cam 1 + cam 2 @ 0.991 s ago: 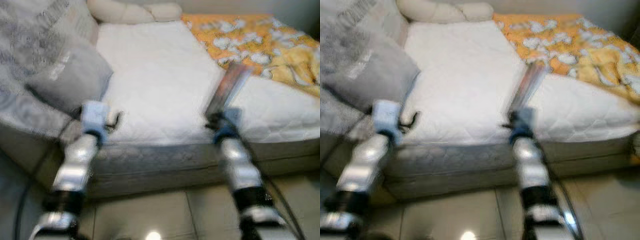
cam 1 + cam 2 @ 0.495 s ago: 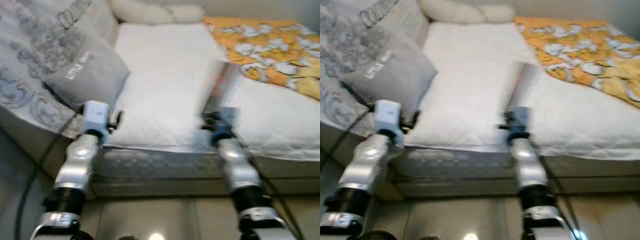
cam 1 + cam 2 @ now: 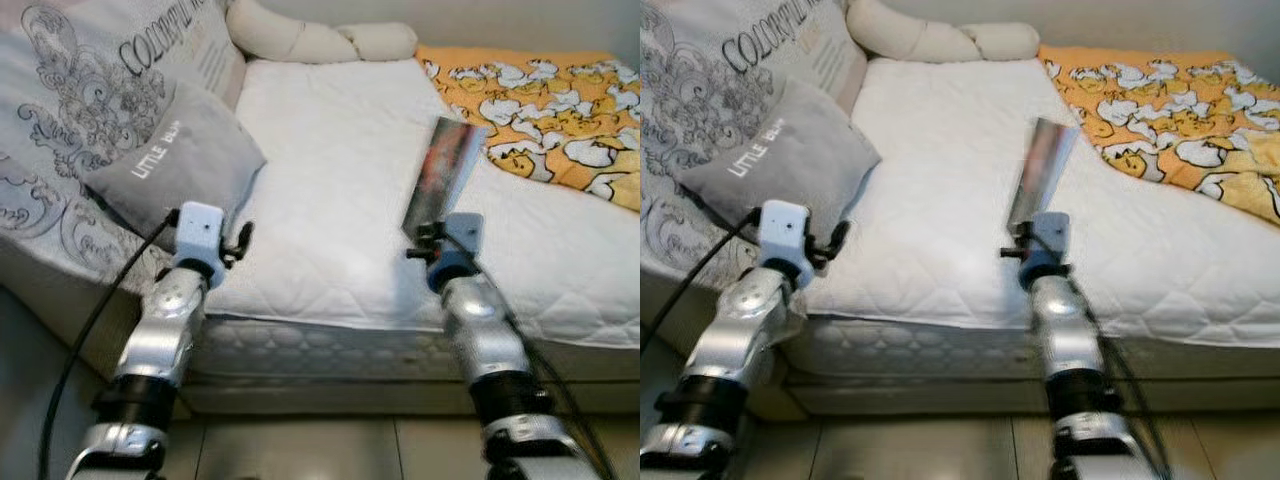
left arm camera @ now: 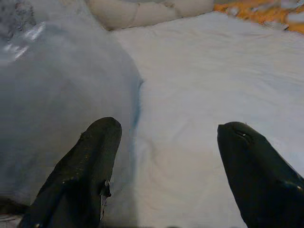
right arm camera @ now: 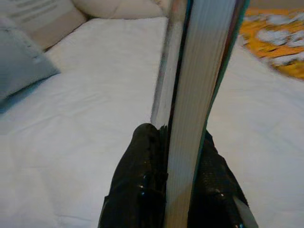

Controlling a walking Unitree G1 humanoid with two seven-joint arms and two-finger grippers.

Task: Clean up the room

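Right gripper (image 5: 173,161) clamped on a book (image 3: 442,175), fingers (image 5: 142,175) pressed against both covers near the bottom edge. Book held upright, tilted slightly, centre-right of frame in head views, above the front part of the white mattress (image 3: 330,180); spine/page block seen edge-on in right wrist view. Left gripper (image 4: 166,156) w/ fingers (image 4: 90,156) spread wide, nothing between them, lower left of frame in head views, near the mattress front edge & just beside a grey cushion (image 3: 175,165). Cushion printed "LITTLE...", leaning on a bigger patterned pillow (image 3: 90,80) at upper left. Cream knotted pillow (image 3: 320,40) at top centre, along the far end of the mattress. Orange blanket w/ white duck print (image 3: 545,110) bunched at upper right. Tiled floor (image 3: 940,445) along the bottom.
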